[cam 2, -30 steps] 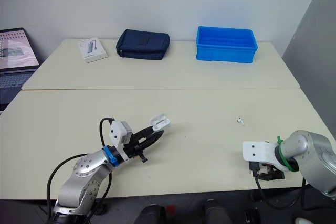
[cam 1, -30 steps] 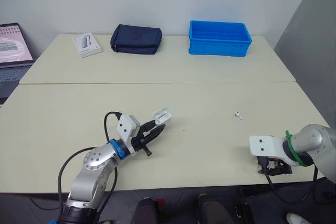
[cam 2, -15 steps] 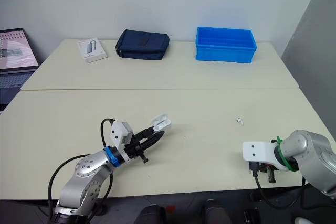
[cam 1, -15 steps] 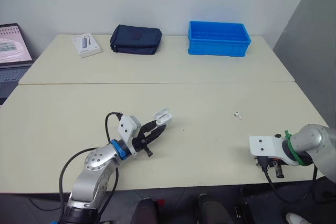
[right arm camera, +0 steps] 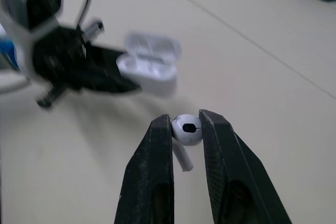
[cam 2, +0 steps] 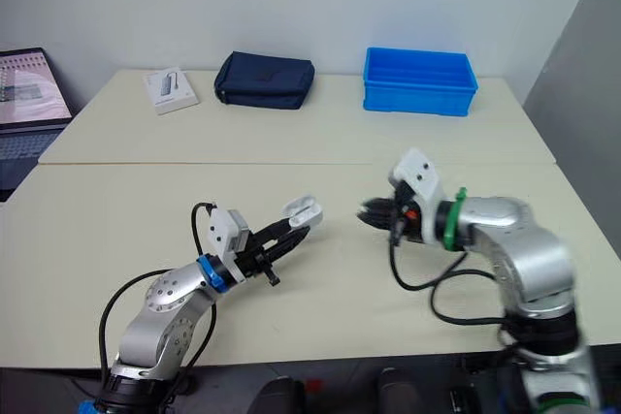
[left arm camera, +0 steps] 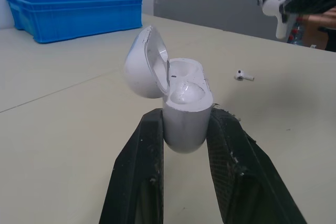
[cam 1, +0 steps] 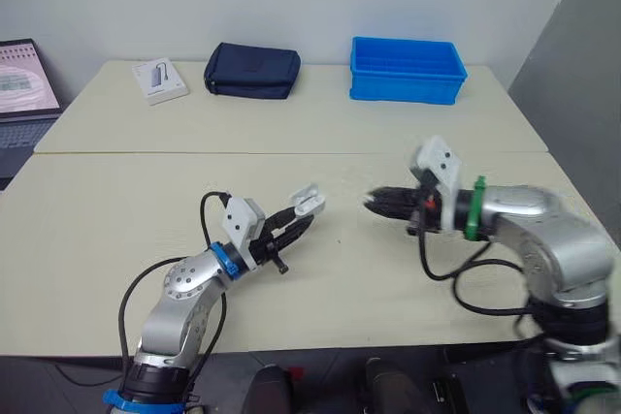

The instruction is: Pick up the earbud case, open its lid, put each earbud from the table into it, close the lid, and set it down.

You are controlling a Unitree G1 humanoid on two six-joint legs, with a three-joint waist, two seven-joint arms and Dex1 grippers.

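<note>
The white earbud case point(left arm camera: 184, 109) is clamped upright between my left gripper's point(left arm camera: 188, 115) black fingers, lid point(left arm camera: 142, 62) flipped open and its wells showing. It hangs just above the near table, left of centre point(cam 1: 309, 200). My right gripper point(right arm camera: 186, 121) is shut on a white earbud point(right arm camera: 187, 129), stem pointing down. It points at the case from the right with a small gap between them point(cam 1: 374, 203). A second earbud point(left arm camera: 244, 76) lies on the table beyond the case.
On the far table stand a blue bin point(cam 1: 408, 70), a dark pouch point(cam 1: 251, 71) and a small white box point(cam 1: 160, 80). A laptop point(cam 1: 21, 94) sits at the far left. A seam point(cam 1: 291, 153) joins the two tables.
My right arm has swung from the table's front right edge up and left to face the case, an earbud now between its fingers. The left gripper shifted the case slightly right.
</note>
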